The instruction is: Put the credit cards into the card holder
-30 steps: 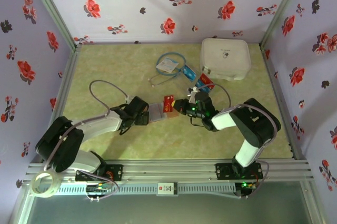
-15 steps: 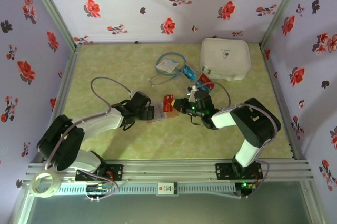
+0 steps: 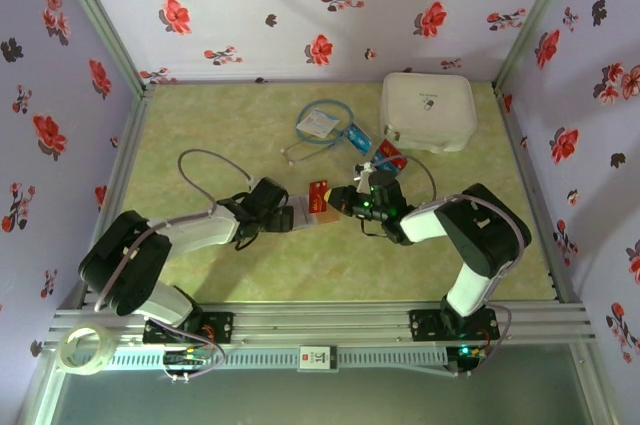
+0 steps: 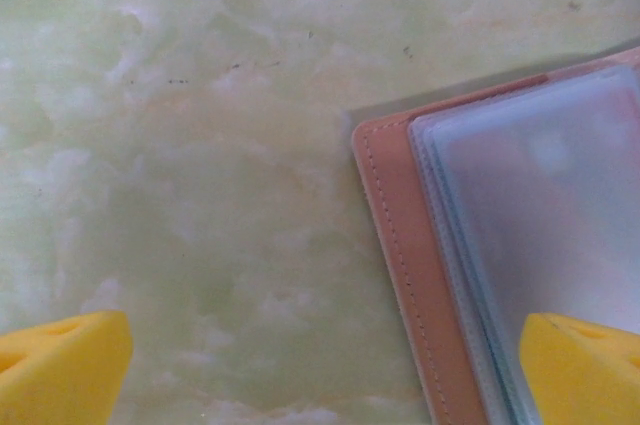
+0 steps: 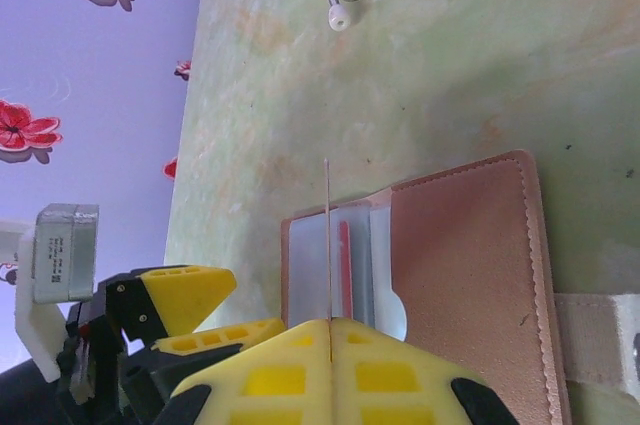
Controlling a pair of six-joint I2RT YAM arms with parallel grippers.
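Open pinkish-tan leather card holder (image 5: 470,275) lies at table centre, greyish sleeves up. From its 3 o'clock, right gripper (image 5: 328,325) is clamped on thin red plastic card (image 3: 320,193), edge-on over the sleeves, presumably for slotting. At 9 o'clock, left gripper (image 4: 320,365) has its jaws wide apart astride the holder's corner, likely to steady it; contact unclear. Other red and blue cards (image 3: 388,155) wait at 1 o'clock.

Tabletop (image 3: 250,265) was pale green with a cloudy marble look, walls (image 3: 300,5) lilac with red and black flowers (pretty loud tbh). Card holder (image 4: 395,245) was pinkish-tan with matching stitching, its sleeves (image 4: 540,195) milky grey. Credit card (image 3: 320,194) was red. Left gripper (image 4: 320,345) had bright yellow fingers (image 4: 60,355). The case (image 3: 428,110) was white, the cord (image 3: 299,125) blue.
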